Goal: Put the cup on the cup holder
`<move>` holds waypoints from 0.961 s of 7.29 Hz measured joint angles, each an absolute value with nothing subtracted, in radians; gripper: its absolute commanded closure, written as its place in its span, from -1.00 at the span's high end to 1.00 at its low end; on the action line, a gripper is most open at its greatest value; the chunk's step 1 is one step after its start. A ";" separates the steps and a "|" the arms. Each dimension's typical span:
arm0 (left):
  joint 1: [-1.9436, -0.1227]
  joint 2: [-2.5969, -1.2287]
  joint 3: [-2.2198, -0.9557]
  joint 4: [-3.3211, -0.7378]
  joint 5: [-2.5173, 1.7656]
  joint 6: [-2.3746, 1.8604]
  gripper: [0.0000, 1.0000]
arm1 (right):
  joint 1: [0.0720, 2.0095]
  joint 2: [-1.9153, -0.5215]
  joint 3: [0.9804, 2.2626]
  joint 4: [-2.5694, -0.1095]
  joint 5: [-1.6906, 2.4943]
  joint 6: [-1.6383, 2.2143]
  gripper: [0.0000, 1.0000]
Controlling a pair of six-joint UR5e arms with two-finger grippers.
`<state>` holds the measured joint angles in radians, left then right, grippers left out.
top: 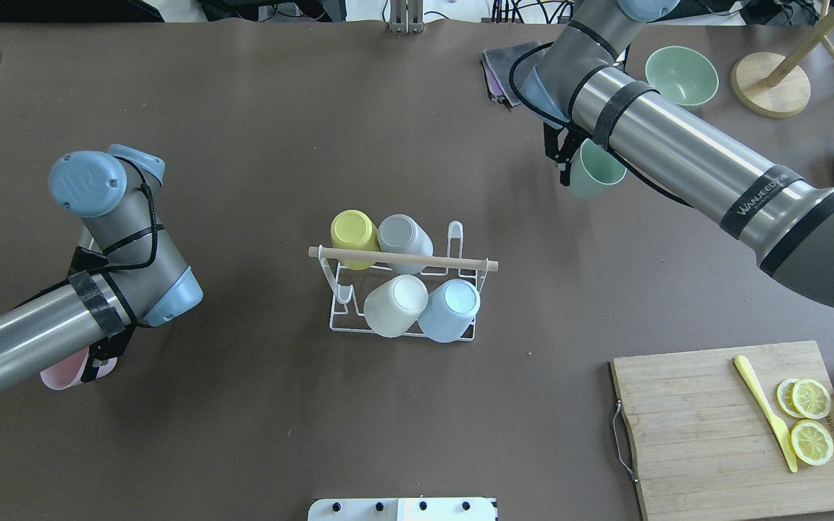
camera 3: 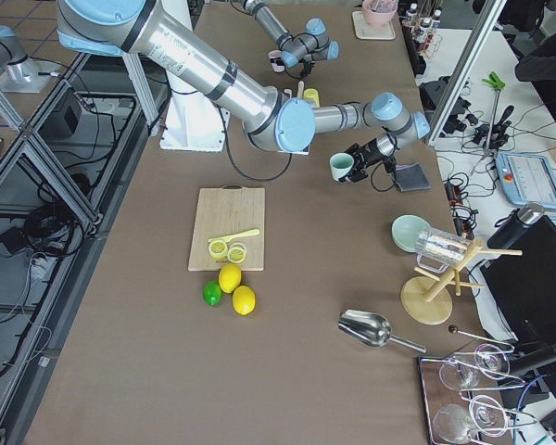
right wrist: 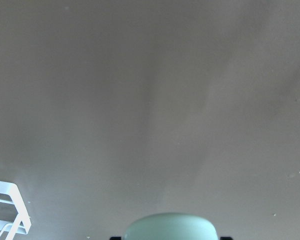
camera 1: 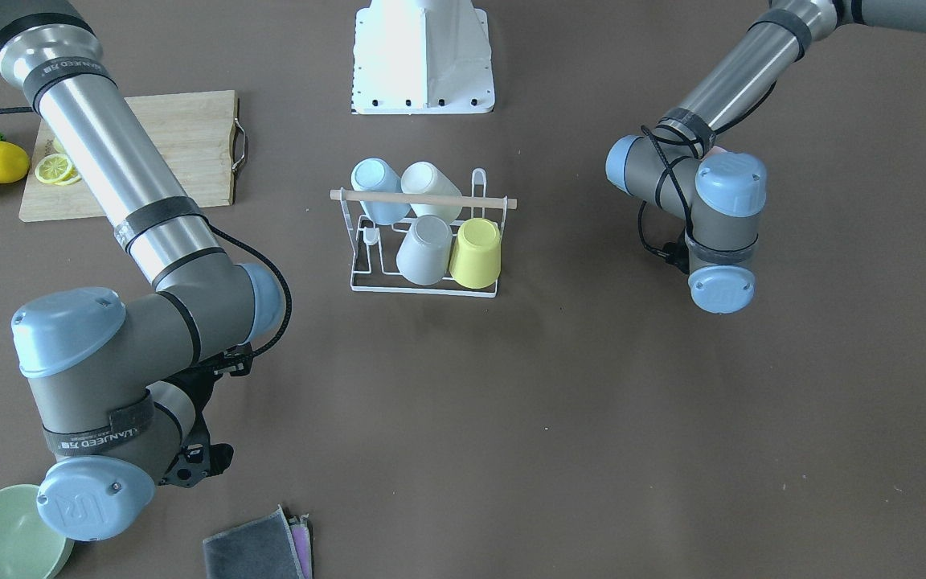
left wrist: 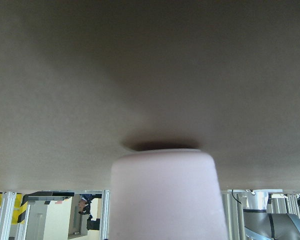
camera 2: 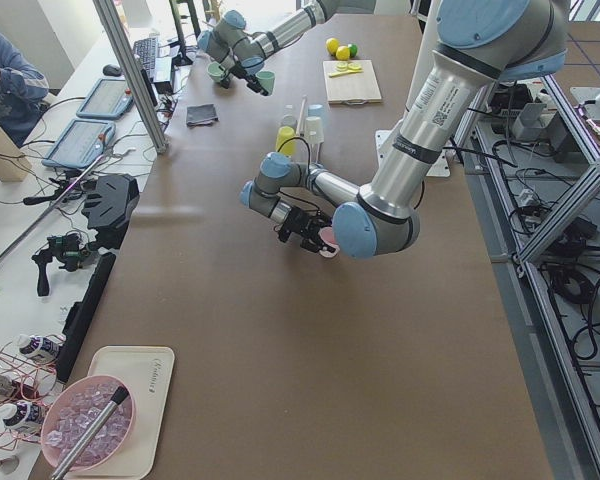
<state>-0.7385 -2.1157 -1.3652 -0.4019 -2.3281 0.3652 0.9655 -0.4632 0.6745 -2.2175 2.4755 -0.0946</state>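
The cup holder (top: 402, 258) stood mid-table (top: 243, 145), its long axis running from the robot's left to its right. Four cups sat upturned and tilted on its pegs. A yellow cup (top: 354, 230) and a grey cup (top: 404, 233) were in the far row. A cream cup (top: 395, 305) and a blue cup (top: 449, 310) were in the near row, with a bare peg (top: 343, 293) beside the cream one at the left end. Well off to the left, the left gripper (top: 102, 356) was clamped on a pink cup (top: 62, 376), one end pointing down at the table and its shadow just beneath. I couldn't tell which end that was. Far right, the right gripper (top: 564, 148) had its fingers closed on a green cup (top: 594, 174), raised and looking roughly upright from the sides. A green bowl (top: 681, 74) and folded cloths (top: 500, 69) lay beyond that arm. A cutting board (top: 735, 427) with lemon slices (top: 811, 420) and a yellow knife (top: 764, 409) sat at the near right, all well apart from the holder.
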 measured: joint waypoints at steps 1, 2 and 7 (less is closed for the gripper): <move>-0.753 -2.076 -1.477 -0.444 -2.342 0.336 -0.18 | 0.969 -0.472 0.718 -2.175 2.476 -0.089 -1.00; -0.771 -2.025 -1.606 -0.528 -2.349 0.270 -0.28 | 0.971 -0.486 0.762 -2.120 2.476 -0.072 -1.00; -0.786 -1.712 -2.039 -1.243 -2.307 -0.013 -0.23 | 1.033 -0.586 0.975 -1.818 2.402 0.007 -1.00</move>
